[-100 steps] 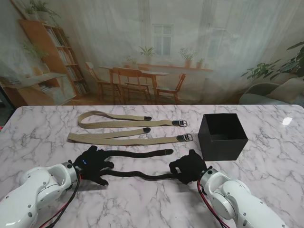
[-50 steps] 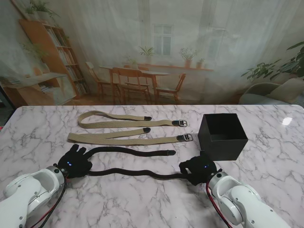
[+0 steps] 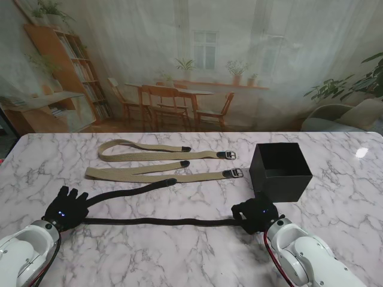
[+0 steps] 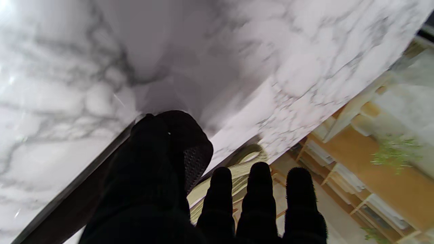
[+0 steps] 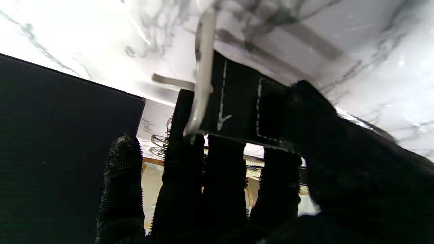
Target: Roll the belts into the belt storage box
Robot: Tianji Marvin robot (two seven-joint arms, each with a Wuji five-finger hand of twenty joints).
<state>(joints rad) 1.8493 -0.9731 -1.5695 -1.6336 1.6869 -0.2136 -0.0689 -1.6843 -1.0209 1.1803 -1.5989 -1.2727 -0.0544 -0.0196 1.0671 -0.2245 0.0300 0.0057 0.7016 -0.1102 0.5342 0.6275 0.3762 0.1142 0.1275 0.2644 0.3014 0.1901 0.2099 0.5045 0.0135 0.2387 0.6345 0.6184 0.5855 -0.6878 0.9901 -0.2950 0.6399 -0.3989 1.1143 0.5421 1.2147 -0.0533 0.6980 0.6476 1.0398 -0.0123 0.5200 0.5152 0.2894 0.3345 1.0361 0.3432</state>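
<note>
Left robot hand [image 3: 66, 206] dragged black belt [image 3: 155, 221] straight; wrist view reveals right robot hand [image 5: 210, 162] pinching its buckle [image 5: 201, 74].

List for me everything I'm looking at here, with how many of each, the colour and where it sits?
Black belt: one, black, nearest to me, stretched straight between the two hands, its tail doubling back toward the tan belts; silver buckle at the right hand.
Tan belts: two, beige with dark tips and metal buckles, each folded double, lying side by side beyond the black belt; the nearer one, the farther one.
Storage box: one, black, open-topped, on the right, beyond the right hand.
Table: one, white marble with grey veins, under everything.
Backdrop: one, a printed room scene behind the table.
Left hand: black glove, on the belt's left end, where it folds.
Right hand: black glove, holding the buckle end.
</note>
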